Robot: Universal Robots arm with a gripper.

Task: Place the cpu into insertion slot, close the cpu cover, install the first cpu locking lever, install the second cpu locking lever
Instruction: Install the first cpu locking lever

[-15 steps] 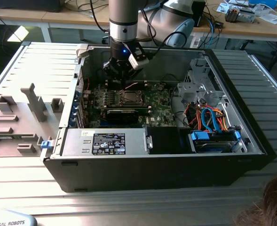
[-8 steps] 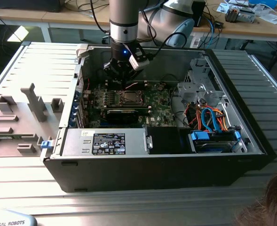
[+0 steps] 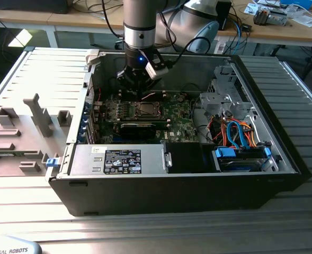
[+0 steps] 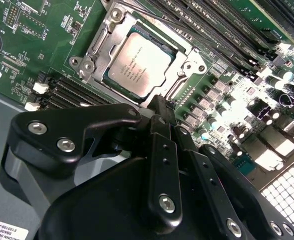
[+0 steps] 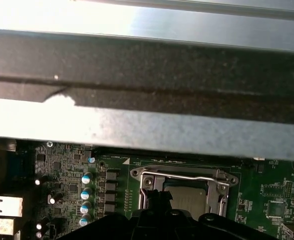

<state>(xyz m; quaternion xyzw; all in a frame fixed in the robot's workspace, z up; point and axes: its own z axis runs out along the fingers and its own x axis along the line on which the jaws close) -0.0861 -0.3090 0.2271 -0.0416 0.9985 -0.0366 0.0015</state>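
My gripper (image 4: 159, 107), fingers together, hovers at the socket edge; the cpu (image 4: 139, 64) sits under the cpu cover (image 4: 184, 65), thin springy metal, push near rim.

table (image 3: 283, 222): ribbed grey metal surface | on it: open black computer case (image 3: 161, 198), lying flat, near the middle | grey fixture plate (image 3: 34, 84) with upright holders, touching the case on the exterior view's left | blue clip (image 3: 51, 162) at the plate's edge beside the case
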